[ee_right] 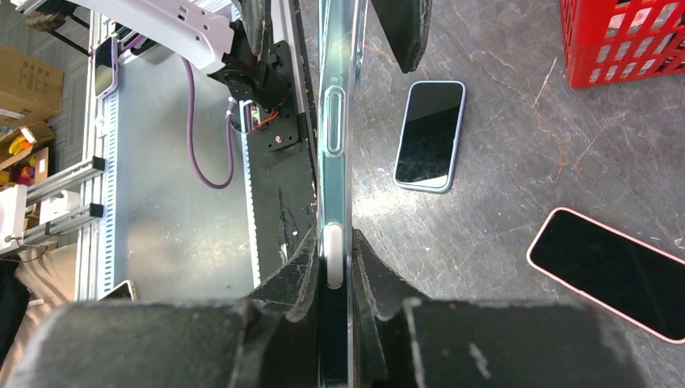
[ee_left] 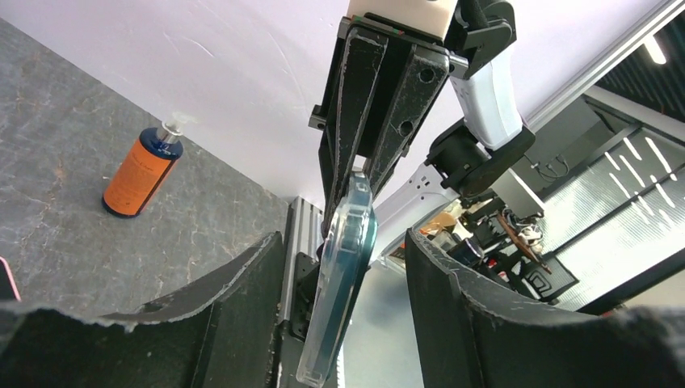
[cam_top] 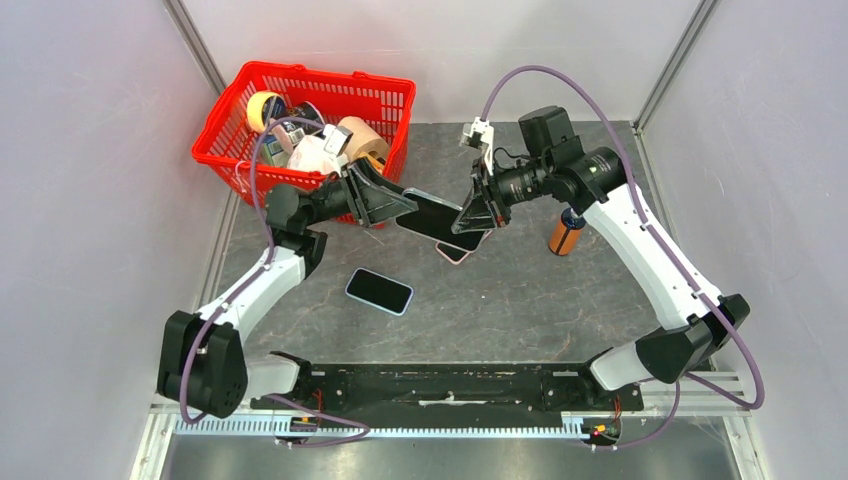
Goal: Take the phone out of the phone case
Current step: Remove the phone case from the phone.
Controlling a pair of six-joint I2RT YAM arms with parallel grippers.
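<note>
1. Counter (cam_top: 520,300): grey, stone-patterned surface.
2. Red basket (cam_top: 300,78): upper left of the top view, holding tape rolls.
3. Left tool (cam_top: 408,208): open. Its fingers (ee_left: 242,307) straddle the phone (cam_top: 435,218) with a gap on each side.
4. Right tool (ee_right: 335,242): closed, pinching the opposite end of the phone.
5. Phone: held above the counter at frame centre, inside the clear phone case (ee_right: 333,121). The long axis runs from upper left to lower right, from tool to tool. The dark screen faces up.
6. Blue-edged phone (cam_top: 380,291): flat on the counter, below centre.
7. Pink-edged phone (ee_right: 610,271): flat, screen up.
8. Orange bottle (ee_left: 139,174): upright; label text too small to read.
</note>
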